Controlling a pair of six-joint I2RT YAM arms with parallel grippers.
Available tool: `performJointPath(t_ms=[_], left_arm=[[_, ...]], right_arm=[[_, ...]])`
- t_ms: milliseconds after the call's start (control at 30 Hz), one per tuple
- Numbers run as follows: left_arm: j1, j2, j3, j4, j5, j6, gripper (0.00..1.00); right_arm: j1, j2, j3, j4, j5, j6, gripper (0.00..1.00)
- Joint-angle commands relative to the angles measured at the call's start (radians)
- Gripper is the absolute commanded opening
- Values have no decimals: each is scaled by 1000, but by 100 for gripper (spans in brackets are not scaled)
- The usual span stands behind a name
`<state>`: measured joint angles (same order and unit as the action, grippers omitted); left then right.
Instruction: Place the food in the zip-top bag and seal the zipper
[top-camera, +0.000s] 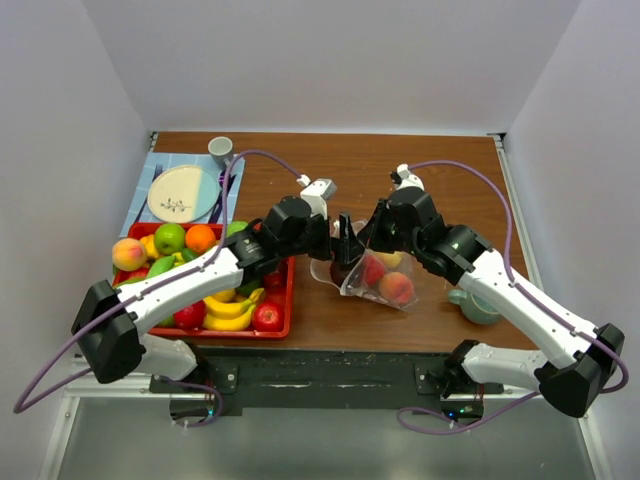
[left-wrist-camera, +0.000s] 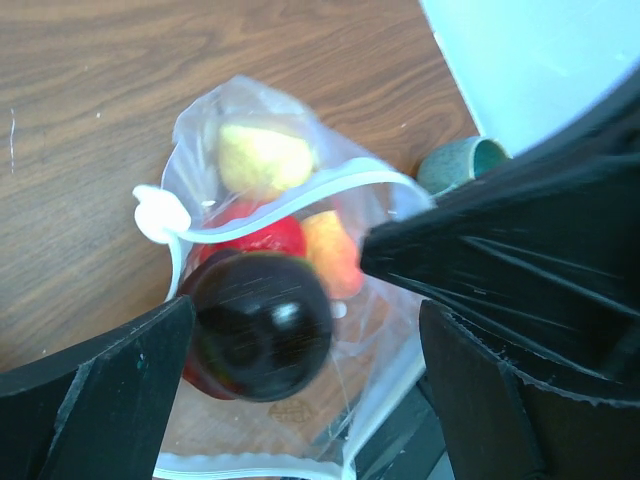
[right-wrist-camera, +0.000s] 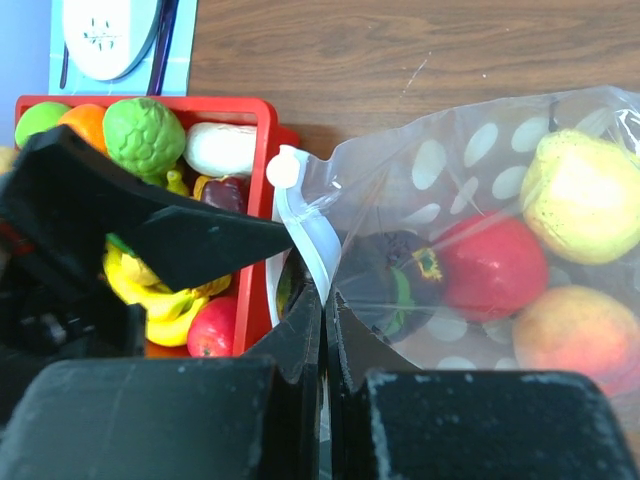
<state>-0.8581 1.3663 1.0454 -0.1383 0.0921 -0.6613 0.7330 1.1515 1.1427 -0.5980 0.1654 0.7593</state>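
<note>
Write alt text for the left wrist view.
A dark plum sits at the mouth of a clear bag, between the open fingers of the left gripper. Inside lie a red fruit, a peach and a yellow-green fruit; the white zipper arcs over them, on a wooden table with a teal cup beyond.

Even, bright light throughout; the left wrist view is motion-blurred, its plum (left-wrist-camera: 262, 325) smeared.

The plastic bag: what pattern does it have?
The bag is clear with white polka dots; right wrist view best.
</note>
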Motion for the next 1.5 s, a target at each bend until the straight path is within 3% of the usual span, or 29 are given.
performJointPath(t_ms=[0,133,433,467,567,700,800,1000,1100,1200,1333,1467], left_arm=[[-2,-50,33,10,-11,26,100],[-2,-58,25,8,-22,23,97],[-2,-39,30,3,-26,22,74],[-2,-39,33,-1,-31,23,68],[-2,-38,38,-17,-46,26,64],[-2,-62,62,-44,-78,35,65],[-2,-101,132,-95,-119,66,78],[-1,-177,272,-271,-277,82,82],[1,-222,285,-380,-403,60,79],[11,-260,243,-448,-486,23,63],[27,-300,159,-478,-496,8,56],[28,-343,82,-462,-453,-1,55]], right_arm=[[3,-1,35,33,-7,9,0],[3,-3,38,35,-6,9,0],[2,-1,68,32,-41,17,0],[2,-6,69,40,-50,21,0],[2,-13,71,64,-66,41,0],[2,-1,95,63,-79,57,0],[2,7,97,69,-86,61,0],[-6,7,138,61,-73,61,0],[-9,-3,144,61,-66,64,0],[-9,-12,137,70,-69,72,0],[-7,-21,134,86,-86,80,0],[-9,-32,143,87,-96,81,0]])
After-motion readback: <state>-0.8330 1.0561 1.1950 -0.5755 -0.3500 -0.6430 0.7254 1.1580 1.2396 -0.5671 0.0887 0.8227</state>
